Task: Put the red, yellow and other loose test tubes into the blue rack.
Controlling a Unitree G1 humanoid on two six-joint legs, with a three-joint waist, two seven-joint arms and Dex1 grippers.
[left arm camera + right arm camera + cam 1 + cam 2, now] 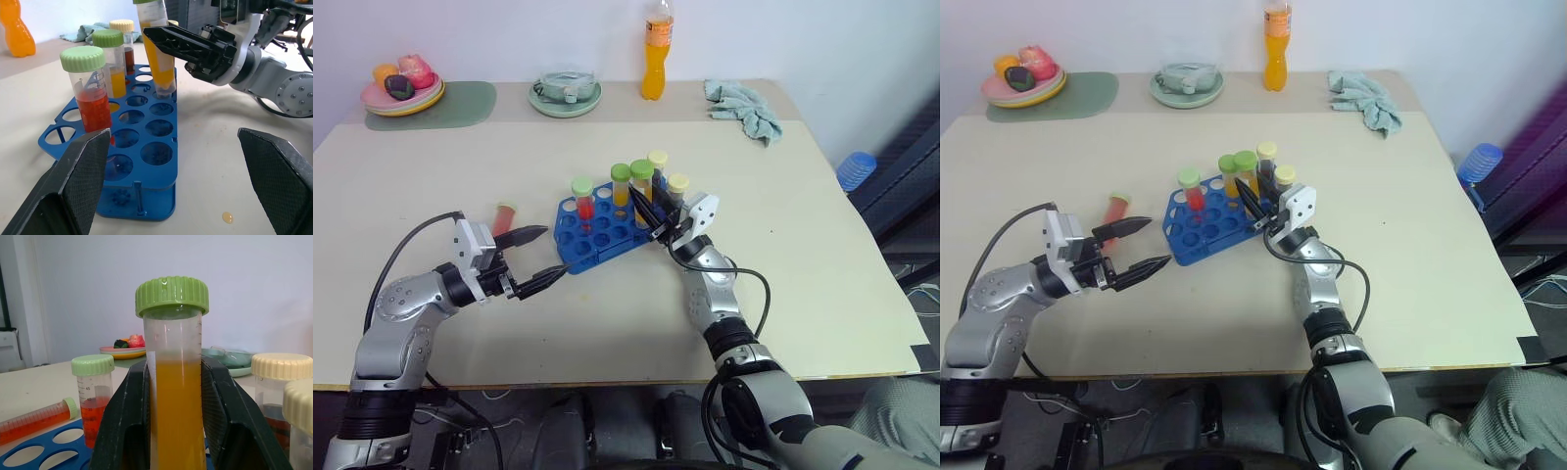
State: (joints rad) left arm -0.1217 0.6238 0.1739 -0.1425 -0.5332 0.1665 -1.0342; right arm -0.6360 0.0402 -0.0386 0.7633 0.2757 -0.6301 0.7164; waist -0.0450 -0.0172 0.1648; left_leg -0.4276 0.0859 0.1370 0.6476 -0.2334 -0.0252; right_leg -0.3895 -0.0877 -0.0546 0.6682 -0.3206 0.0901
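Right gripper point(646, 212) jaws pinching green-capped yellow tube point(157, 54) upright, tip in blue rack point(597, 233) mid-counter. Left gripper point(536, 258) jaws spread, near rack's left. Red tube point(503, 217) lying loose left of rack.

The blue rack point(146, 161) looks like moulded plastic with a slight sheen. The tubes are clear smooth plastic with ribbed matt caps, e.g. the orange-filled tube point(173, 396) clamped in the right gripper point(173, 431), whose black fingers have a finely textured matt face. The left gripper point(166, 176) has the same grainy black pads. The table point(822, 255) is matt beige, a bit scuffed. There's crumpled soft cloth point(744, 110) near the far right corner and a glossy plastic bottle point(656, 54) at the far edge.
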